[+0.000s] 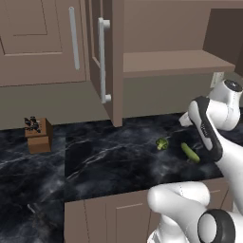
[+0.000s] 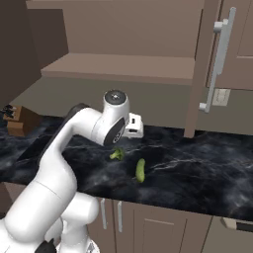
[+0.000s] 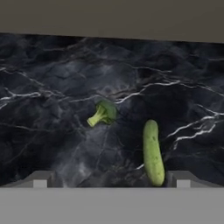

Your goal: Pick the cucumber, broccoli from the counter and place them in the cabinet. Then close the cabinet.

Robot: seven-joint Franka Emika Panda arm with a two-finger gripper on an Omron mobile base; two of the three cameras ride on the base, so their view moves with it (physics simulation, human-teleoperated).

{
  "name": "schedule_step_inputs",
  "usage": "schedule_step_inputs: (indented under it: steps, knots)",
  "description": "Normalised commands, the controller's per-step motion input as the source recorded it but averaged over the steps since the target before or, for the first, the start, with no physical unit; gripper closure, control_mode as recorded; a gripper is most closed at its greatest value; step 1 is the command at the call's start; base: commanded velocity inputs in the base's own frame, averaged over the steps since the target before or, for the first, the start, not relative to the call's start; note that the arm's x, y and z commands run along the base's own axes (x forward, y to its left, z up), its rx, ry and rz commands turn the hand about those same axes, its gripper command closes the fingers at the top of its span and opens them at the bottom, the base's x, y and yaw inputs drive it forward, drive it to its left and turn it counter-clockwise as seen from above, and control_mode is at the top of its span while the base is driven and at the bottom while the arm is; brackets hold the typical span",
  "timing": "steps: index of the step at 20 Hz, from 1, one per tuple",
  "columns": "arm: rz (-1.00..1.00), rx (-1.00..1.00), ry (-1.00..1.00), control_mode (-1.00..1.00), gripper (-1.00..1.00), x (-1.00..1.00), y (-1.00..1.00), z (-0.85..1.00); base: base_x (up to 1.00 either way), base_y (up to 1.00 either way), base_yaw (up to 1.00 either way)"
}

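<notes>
Pincer (image 3: 109,180): fingers spread apart, gripping nothing, above worktop (image 3: 52,87). Cucumber (image 3: 153,152): lying flat, just ahead, beside one fingertip. Broccoli (image 3: 103,113): farther ahead, near cucumber, not touching. Cabinet (image 1: 171,61): doors open, above.

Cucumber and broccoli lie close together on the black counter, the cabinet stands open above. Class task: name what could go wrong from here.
1. The cucumber lies near the broccoli; a descending tool may nudge the other vegetable away.
2. The cucumber is smooth and round on a glossy counter, so it could roll or slip from the fingers.
3. The open cabinet door juts out over the counter; the arm could strike it while lifting to the shelf.
</notes>
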Motion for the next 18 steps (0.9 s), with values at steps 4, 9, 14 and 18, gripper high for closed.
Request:
schedule_step_inputs:
  steps: [4,9,14,18]
  knots:
    - [-0.02,-0.12,0.0,-1.0,-1.0,0.3,-0.25,-0.85,0.0,0.0,0.0]
    - [-0.02,-0.1,0.0,-1.0,-1.0,0.25,-0.28,-0.74,0.0,0.0,0.0]
    - [0.0,-0.06,0.01,-1.0,-1.0,0.16,-0.18,-0.64,0.0,0.0,0.0]
    - [0.0,-0.02,0.0,-1.0,-1.0,0.07,-0.23,-0.58,0.0,0.0,0.0]
